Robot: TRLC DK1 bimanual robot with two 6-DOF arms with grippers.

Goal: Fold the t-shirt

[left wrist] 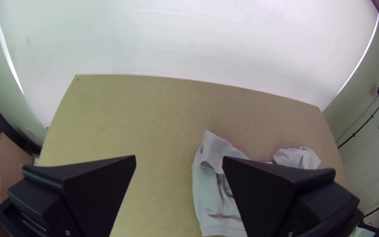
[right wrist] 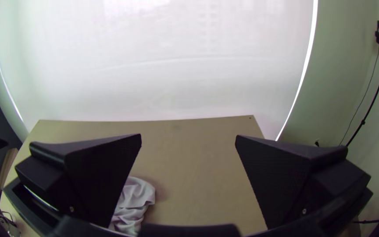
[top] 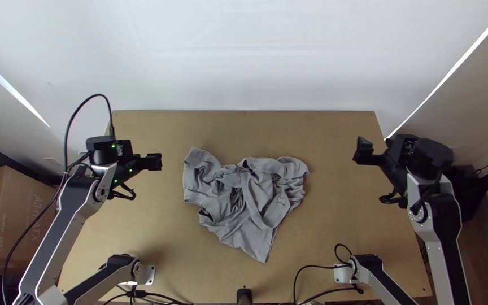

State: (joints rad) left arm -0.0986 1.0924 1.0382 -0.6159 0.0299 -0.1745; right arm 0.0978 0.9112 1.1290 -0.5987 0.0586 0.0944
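The grey t-shirt [top: 238,195] lies bunched mid-worktop [top: 340,226], its collar hard to make out among the folds. The left gripper [top: 155,161] and right gripper [top: 362,151] hold their fingers wide apart, partly hiding the cloth in both wrist views.

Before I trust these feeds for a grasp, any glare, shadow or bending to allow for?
Top view: bright slits flank the white backdrop; left wrist view: the table's far edge bows; right wrist view: backdrop glaring, soft shadow beside the shirt.

The top view looks steeply down from high up. Wrist views (lower, nearer) face the white backdrop [right wrist: 176,66], sharing the table [top: 334,135].
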